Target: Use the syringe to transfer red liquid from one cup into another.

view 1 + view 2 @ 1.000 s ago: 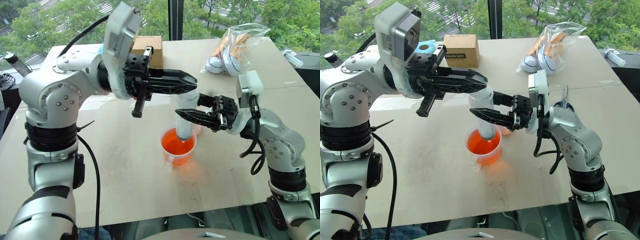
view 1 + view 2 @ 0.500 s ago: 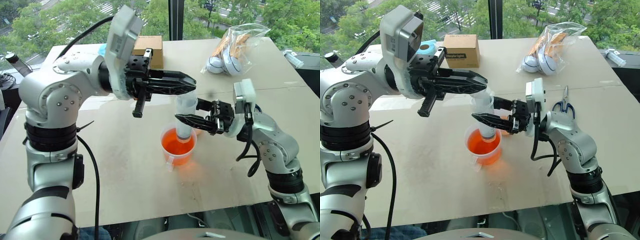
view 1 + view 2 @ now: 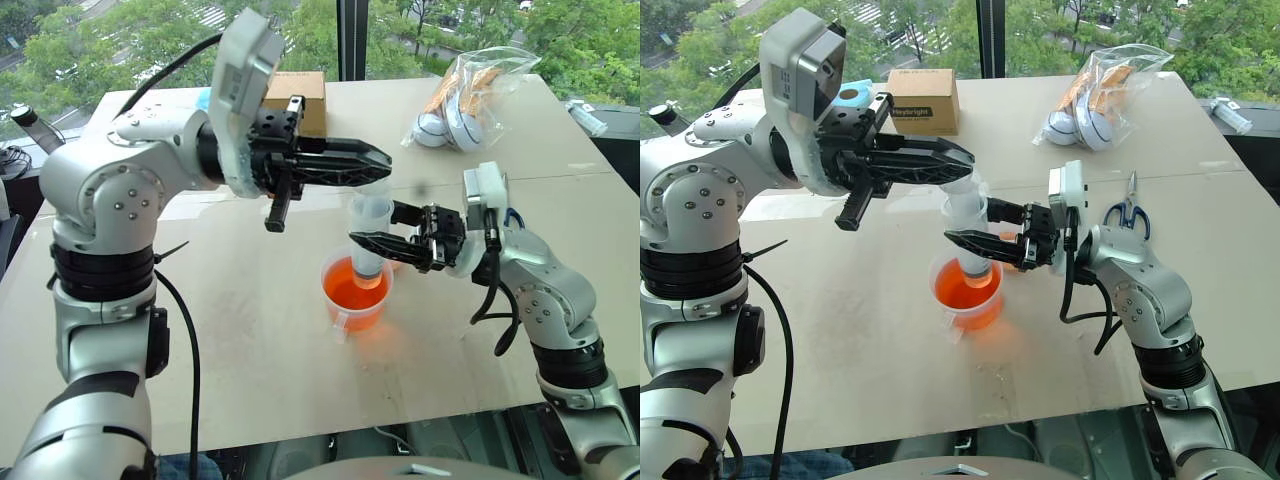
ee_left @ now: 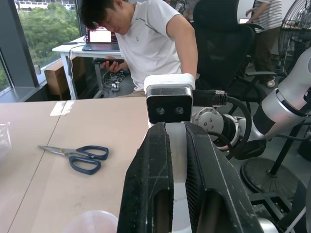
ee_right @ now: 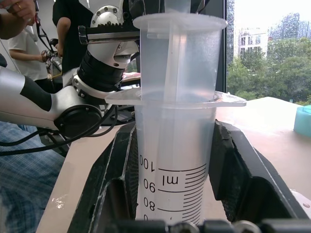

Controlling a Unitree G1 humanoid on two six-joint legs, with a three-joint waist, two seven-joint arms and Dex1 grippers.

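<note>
1. 2 grippers share the big clear plastic syringe (image 3: 371, 240) with printed millilitre marks: the right gripper (image 3: 372, 242) pinches its barrel, and the left gripper (image 3: 375, 163) pinches the plunger top.
2. Its tip dips into the wide clear plastic handled cup (image 3: 355, 295) of bright orange-red liquid (image 3: 352, 291) at mid-table.
3. To draw well, I judge: hold the barrel upright and fixed, tip submerged, and lift the plunger straight and slowly.
4. Hidden: the smaller clear flared cup (image 3: 396, 264) sits mostly behind the right gripper; the tip's depth and the fill level are unreadable.
</note>
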